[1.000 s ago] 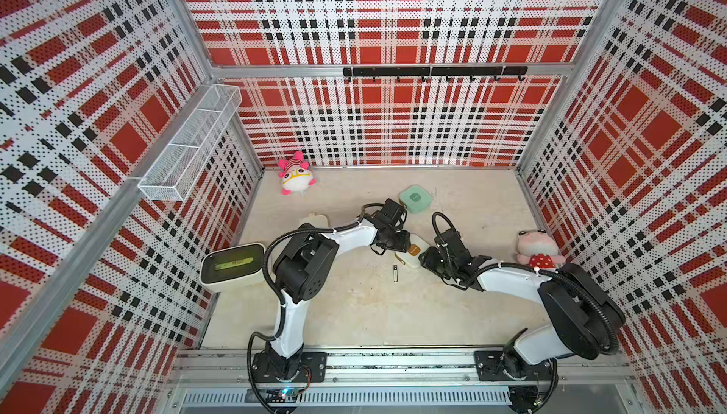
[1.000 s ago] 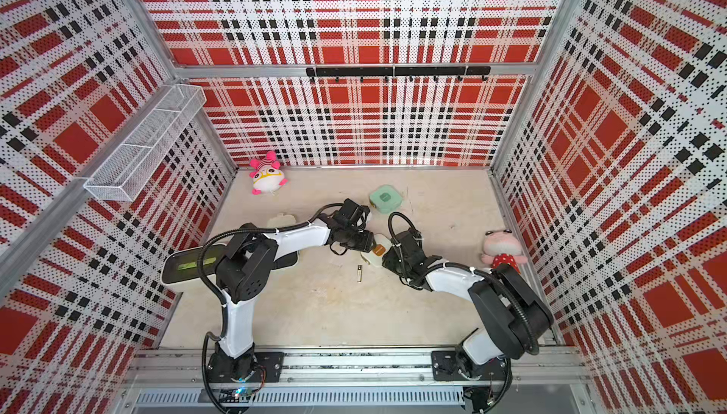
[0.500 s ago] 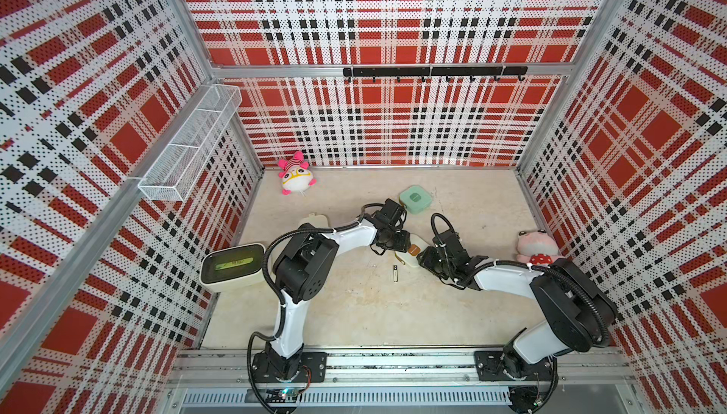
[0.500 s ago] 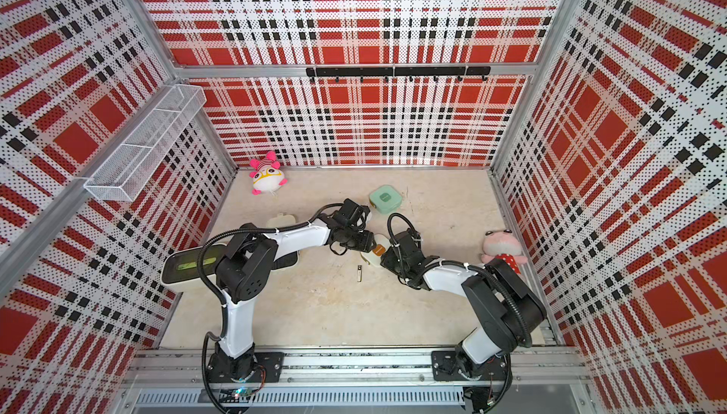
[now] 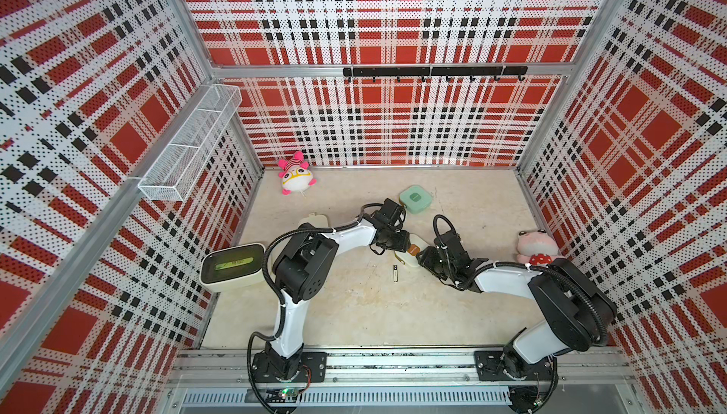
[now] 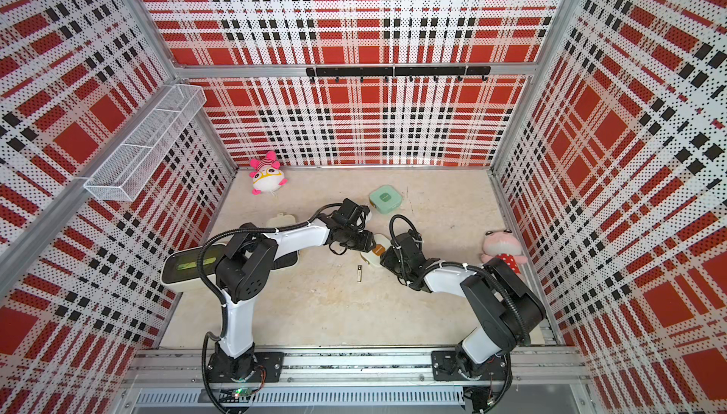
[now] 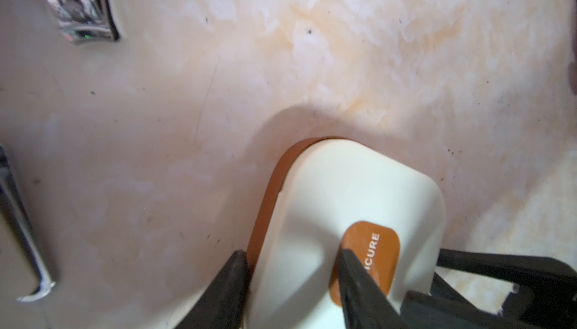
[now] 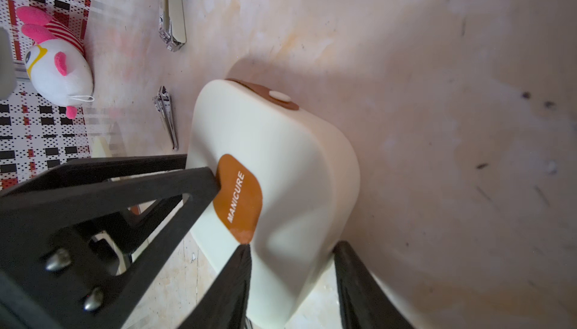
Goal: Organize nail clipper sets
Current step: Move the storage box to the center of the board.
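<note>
A cream case [image 5: 414, 243] with an orange MANICURE label lies flat at mid-floor, held from both sides. My left gripper [image 7: 290, 255] is shut on it, one finger on the orange hinge band and the other on the label. My right gripper [image 8: 293, 247] straddles a corner of the same case [image 8: 281, 155], with both fingertips touching it. The mint green case [image 5: 416, 198] lies closed behind them. Another cream case [image 5: 312, 220] sits to the left. A silver clipper [image 5: 395, 273] lies loose in front, and another clipper [image 8: 165, 118] lies beside the held case.
A larger cream box with a green-tinted top [image 5: 232, 266] stands by the left wall. A pink and white plush [image 5: 297, 176] lies at the back left and a pink plush [image 5: 537, 245] by the right wall. A wire basket [image 5: 189, 144] hangs on the left wall.
My right gripper has edged a little closer to the left one at the cream case. The left arm has held still.
</note>
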Robot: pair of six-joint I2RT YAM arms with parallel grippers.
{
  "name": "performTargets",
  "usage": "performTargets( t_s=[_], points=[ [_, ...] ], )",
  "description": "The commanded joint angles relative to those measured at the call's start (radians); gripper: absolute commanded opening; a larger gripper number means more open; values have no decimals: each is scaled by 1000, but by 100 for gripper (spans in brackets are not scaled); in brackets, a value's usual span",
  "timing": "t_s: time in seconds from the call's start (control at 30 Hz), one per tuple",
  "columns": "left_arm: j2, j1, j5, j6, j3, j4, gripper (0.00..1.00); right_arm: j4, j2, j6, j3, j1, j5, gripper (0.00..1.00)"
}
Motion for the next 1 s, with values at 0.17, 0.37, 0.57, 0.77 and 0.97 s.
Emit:
performTargets(
  t_s=[0.17, 0.37, 0.57, 0.77, 0.97],
  points=[
    [27, -29, 64, -10, -52, -35, 50, 117, 16, 34, 6, 7, -56, 48],
    [25, -15, 50, -15, -41, -36, 54, 41, -19, 4, -11, 7, -21, 51],
    [15, 25, 30, -19, -11, -34, 58, -60, -86, -44, -36, 6, 28, 61],
    [-24, 68, 11, -19, 23, -34, 60, -188, -162, -124, -30, 7, 79, 66],
    [-116, 126, 16, -71, -33, 29, 62, -446, -100, -317, 150, 73, 182, 66]
  ],
)
